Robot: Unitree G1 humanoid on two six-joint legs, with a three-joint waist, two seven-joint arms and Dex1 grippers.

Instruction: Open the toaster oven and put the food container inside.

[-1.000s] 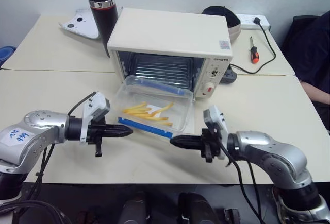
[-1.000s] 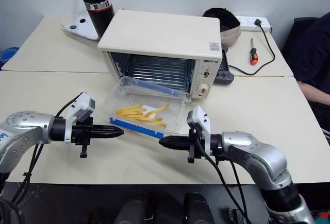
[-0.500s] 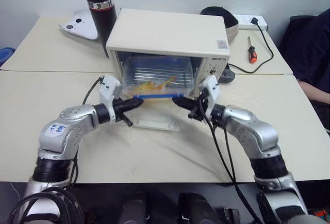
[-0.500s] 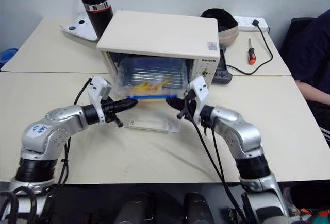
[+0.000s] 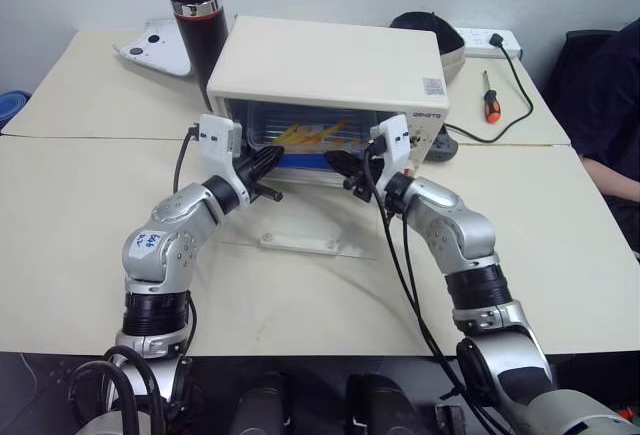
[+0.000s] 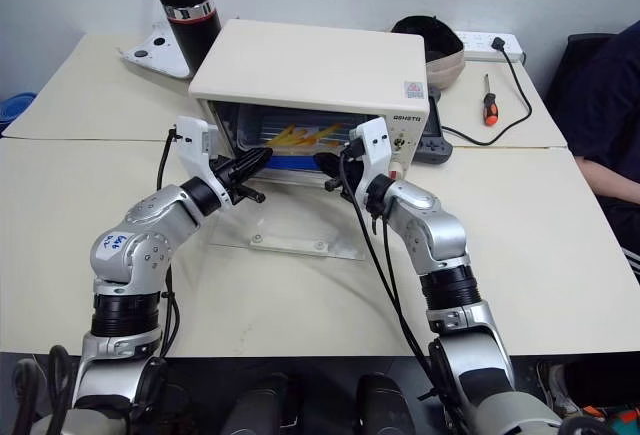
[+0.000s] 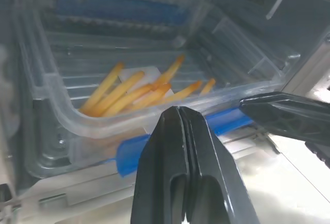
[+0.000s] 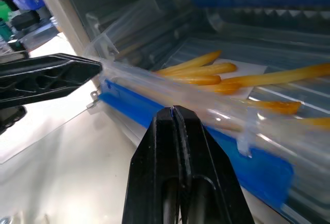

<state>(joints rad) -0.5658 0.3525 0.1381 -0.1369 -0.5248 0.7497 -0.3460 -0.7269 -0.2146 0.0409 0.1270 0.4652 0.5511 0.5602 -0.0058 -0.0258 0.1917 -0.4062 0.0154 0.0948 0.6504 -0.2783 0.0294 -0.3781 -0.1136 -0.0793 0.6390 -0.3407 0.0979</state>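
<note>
Very little lettering is showing clearly. The toaster oven [image 5: 330,65] is carrying a short dark brand word at the top of its right-hand control panel, but its letters are too small to make out, and a small square sticker on its top corner is also unreadable. A white label on the left arm is bearing handwritten marks (not legible).
</note>
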